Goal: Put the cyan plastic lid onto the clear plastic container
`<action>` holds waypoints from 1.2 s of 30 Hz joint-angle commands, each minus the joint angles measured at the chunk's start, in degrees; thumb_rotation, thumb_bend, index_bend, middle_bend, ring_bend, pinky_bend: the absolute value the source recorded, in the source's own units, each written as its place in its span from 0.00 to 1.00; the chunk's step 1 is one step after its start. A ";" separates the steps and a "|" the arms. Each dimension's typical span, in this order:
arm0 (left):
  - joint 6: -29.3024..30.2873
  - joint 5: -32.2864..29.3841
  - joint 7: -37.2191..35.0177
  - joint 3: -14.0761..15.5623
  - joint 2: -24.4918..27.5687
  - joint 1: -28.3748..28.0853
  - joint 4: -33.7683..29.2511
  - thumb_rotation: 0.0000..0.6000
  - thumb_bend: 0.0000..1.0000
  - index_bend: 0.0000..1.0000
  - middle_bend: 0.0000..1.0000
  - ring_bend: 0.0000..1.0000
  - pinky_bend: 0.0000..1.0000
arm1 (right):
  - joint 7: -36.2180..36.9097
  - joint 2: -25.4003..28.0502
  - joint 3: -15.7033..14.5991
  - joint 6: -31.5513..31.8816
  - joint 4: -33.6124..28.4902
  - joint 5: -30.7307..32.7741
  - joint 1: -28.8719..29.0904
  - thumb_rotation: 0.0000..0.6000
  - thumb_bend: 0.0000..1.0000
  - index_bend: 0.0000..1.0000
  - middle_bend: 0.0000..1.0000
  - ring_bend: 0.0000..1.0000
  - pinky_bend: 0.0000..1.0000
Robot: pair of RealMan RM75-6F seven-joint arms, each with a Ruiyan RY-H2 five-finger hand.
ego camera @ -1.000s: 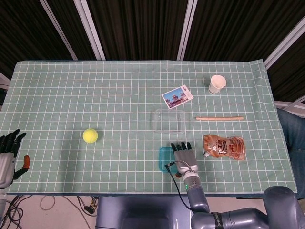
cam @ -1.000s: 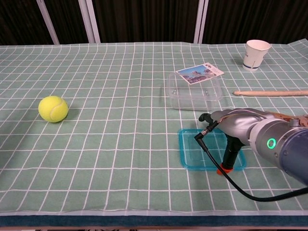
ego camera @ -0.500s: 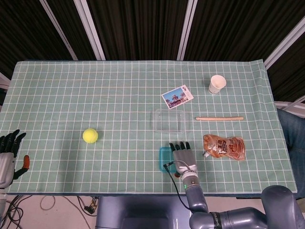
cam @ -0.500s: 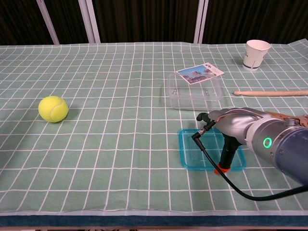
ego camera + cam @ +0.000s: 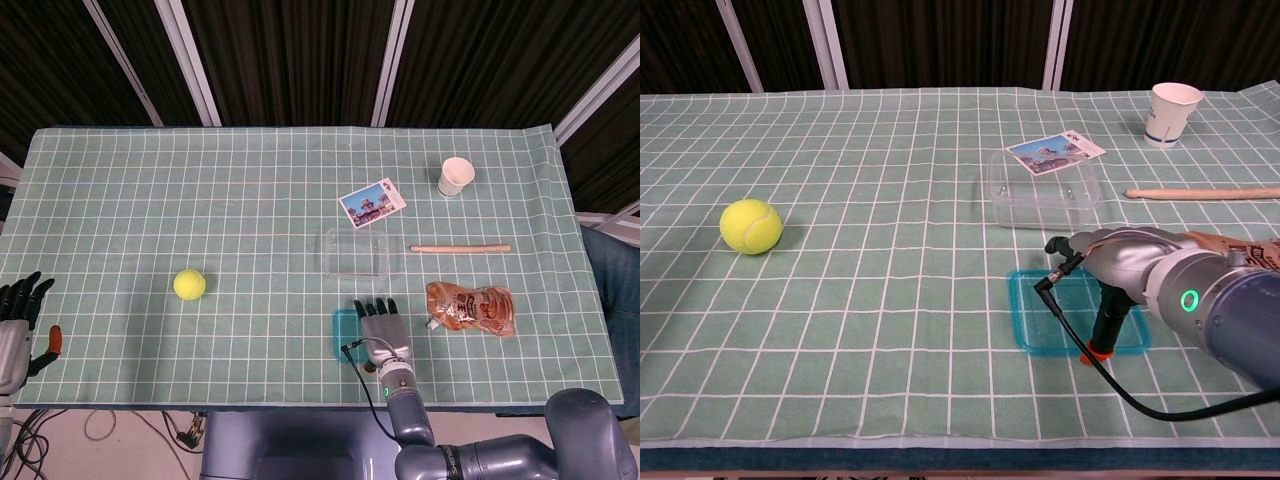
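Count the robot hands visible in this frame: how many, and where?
2. The right hand is over the cyan lid near the front edge; the left hand is at the table's far left edge, holding nothing.

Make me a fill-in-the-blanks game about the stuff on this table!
1. The right hand is over the ____ lid.
2. The round yellow thing is a tennis ____.
3. The picture card lies behind the clear ____.
4. The wooden stick lies between the snack bag and the paper ____.

Missing words: cyan; ball; container; cup
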 commanded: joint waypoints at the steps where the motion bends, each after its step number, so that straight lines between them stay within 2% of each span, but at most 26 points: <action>1: 0.04 -0.04 -0.01 -0.03 0.01 0.01 -0.02 1.00 0.55 0.10 0.00 0.00 0.00 | -0.06 -0.11 0.04 -0.05 0.23 0.19 0.07 1.00 0.12 0.00 0.19 0.00 0.00; 29: -0.07 -0.12 -0.08 0.01 0.09 0.01 -0.19 1.00 0.55 0.10 0.00 0.00 0.00 | 0.17 -0.75 -0.65 -1.46 2.18 0.81 0.08 1.00 0.12 0.00 0.19 0.00 0.00; 36: -0.17 -0.18 -0.10 0.03 0.14 0.00 -0.23 1.00 0.55 0.10 0.00 0.00 0.00 | 0.24 -0.92 -0.69 -1.89 2.97 0.80 0.14 1.00 0.12 0.00 0.25 0.00 0.00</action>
